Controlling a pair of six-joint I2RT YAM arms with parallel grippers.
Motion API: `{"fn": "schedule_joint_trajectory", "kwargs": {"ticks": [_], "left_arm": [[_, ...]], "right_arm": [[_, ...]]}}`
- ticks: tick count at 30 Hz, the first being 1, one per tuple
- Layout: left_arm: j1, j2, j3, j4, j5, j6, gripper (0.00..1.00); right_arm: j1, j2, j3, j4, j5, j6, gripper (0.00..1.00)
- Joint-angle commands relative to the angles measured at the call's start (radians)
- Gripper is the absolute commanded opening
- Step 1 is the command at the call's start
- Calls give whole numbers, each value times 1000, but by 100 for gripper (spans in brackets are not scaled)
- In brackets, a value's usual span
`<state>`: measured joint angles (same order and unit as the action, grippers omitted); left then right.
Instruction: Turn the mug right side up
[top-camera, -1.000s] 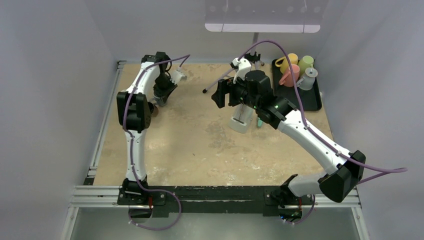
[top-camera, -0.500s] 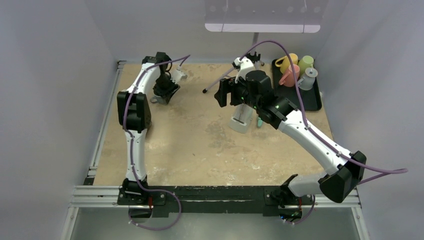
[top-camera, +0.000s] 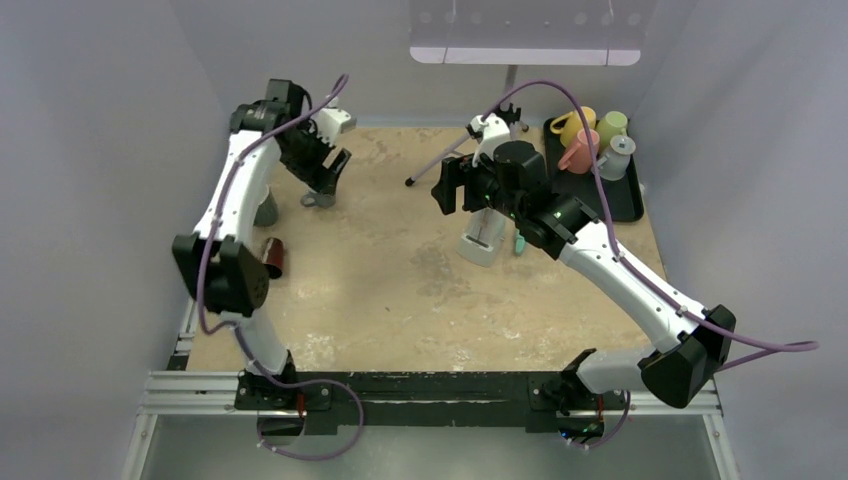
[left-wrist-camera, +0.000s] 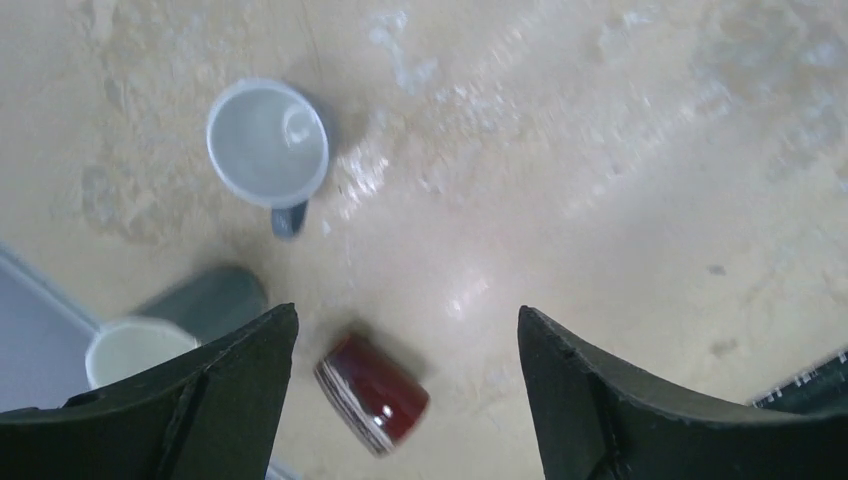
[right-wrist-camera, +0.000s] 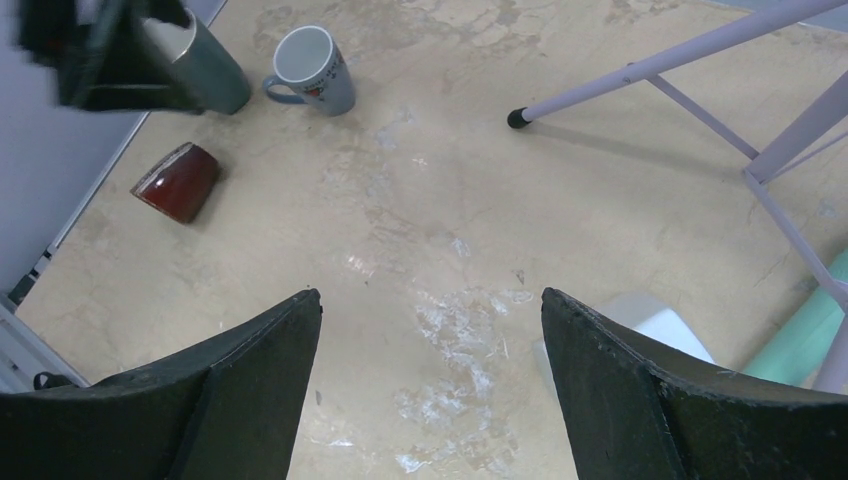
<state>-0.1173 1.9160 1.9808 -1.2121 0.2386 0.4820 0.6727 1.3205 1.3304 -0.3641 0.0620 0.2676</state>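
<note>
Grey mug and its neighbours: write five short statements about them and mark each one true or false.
1. The grey mug stands upright with its mouth up. True.
2. The left gripper is shut on the grey mug. False: its jaws stand wide open above the table and hold nothing.
3. The red-brown cup lies on its side. True.
4. The right gripper holds the red-brown cup. False: it is open and empty, and the cup lies on the table.
5. The grey mug sits in the black tray. False: it stands on the bare table at the far left, and the tray is at the far right.
</note>
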Motion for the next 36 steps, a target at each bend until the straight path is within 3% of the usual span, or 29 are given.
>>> {"fn": "schedule_joint_trajectory", "kwargs": {"ticks": [1, 7, 12, 15, 20, 24, 28, 32, 34, 36], "left_arm": [[31, -280, -252, -45, 37, 136, 83], [101, -585, -765, 92, -179, 546, 84], [116, -653, -946, 243, -323, 755, 83], [154, -673, -1033, 421, -323, 870, 75], [175, -678, -1236, 748, -278, 1058, 76], [176, -614, -1269, 794, -296, 1134, 76], [179, -525, -1243, 916, -336, 1133, 74], [185, -459, -1216, 935, -339, 1124, 70], [186, -438, -1215, 923, -330, 1123, 63], [186, -430, -1206, 884, -312, 1111, 45]], "right_arm": [[-3, -39, 3, -1, 23, -22, 85], [-3, -34, 22, -15, 12, -38, 84], [-3, -66, -35, 32, -5, -15, 84], [-4, -88, -56, 28, -16, -14, 84], [-3, -90, -20, -17, -4, -17, 84], [-3, -113, -39, 4, 24, -6, 84], [-3, -139, -58, 4, 11, 2, 84], [-3, -160, -66, -10, 1, 1, 84], [-2, -171, -71, -9, -2, 1, 84], [-3, -181, -74, -7, -4, 0, 84]]}}
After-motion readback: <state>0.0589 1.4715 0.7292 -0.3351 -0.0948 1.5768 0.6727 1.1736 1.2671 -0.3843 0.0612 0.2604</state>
